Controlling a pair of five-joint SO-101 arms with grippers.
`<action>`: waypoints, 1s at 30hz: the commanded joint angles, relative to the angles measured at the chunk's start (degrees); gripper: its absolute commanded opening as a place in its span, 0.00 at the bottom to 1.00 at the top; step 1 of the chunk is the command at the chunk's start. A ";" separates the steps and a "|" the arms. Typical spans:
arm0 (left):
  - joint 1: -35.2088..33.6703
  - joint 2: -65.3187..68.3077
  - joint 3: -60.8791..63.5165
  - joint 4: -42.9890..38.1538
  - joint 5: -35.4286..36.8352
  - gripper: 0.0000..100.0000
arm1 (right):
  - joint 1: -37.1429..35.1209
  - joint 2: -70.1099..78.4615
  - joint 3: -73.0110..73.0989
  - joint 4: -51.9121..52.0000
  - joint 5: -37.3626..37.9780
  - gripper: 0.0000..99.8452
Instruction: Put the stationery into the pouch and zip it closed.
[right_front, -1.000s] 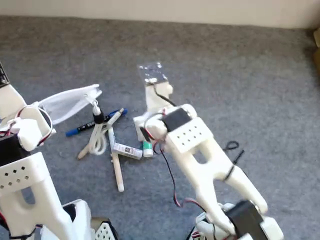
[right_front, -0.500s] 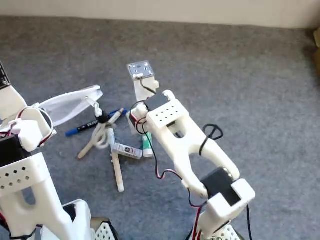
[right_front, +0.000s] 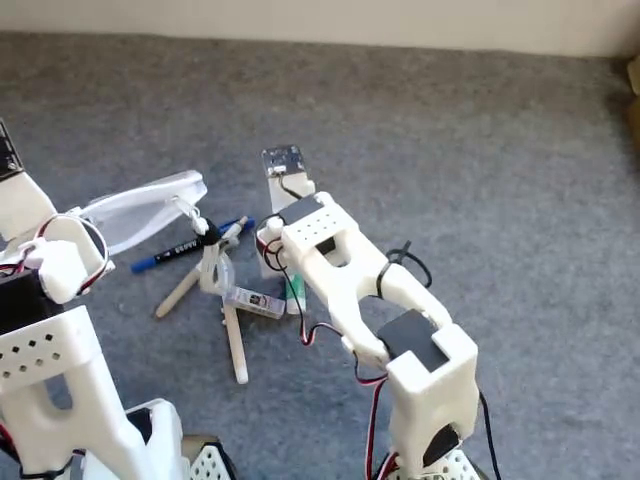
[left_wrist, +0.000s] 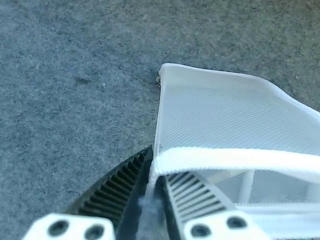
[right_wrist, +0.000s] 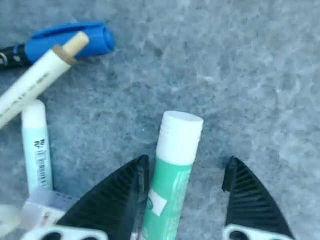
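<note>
Left gripper (left_wrist: 154, 167), wrist view: clamped on white mesh pouch (left_wrist: 225, 115) rim. Right gripper (right_wrist: 187, 162), wrist view: jaws apart, straddling green glue stick (right_wrist: 177, 145). From above: pouch left of scattered pens (right_front: 165, 257), glue stick beside right arm (right_front: 340, 270).

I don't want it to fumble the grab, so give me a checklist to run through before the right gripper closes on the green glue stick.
1. Right gripper open: ok, jaws apart.
2. Green glue stick between the jaws: ok, though it lies nearer one finger than the other.
3. Cap end clear of neighbours: ok, the blue marker, white pen and white tube lie apart from it.
4. Left gripper shut on the mesh pouch: ok, it clamps the rim.
5. Pouch mouth open wide enough for the glue stick: cannot tell.
</note>
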 joint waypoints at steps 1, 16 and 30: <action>-0.57 0.75 0.22 -0.26 0.26 0.01 | -0.40 -0.57 -4.26 -0.92 -0.70 0.23; -0.57 0.75 0.31 -0.26 0.18 0.01 | -0.31 1.36 -4.18 -3.30 -0.62 0.14; -0.40 0.75 0.31 0.18 0.18 0.01 | 0.57 0.57 -3.82 -3.21 -0.62 0.02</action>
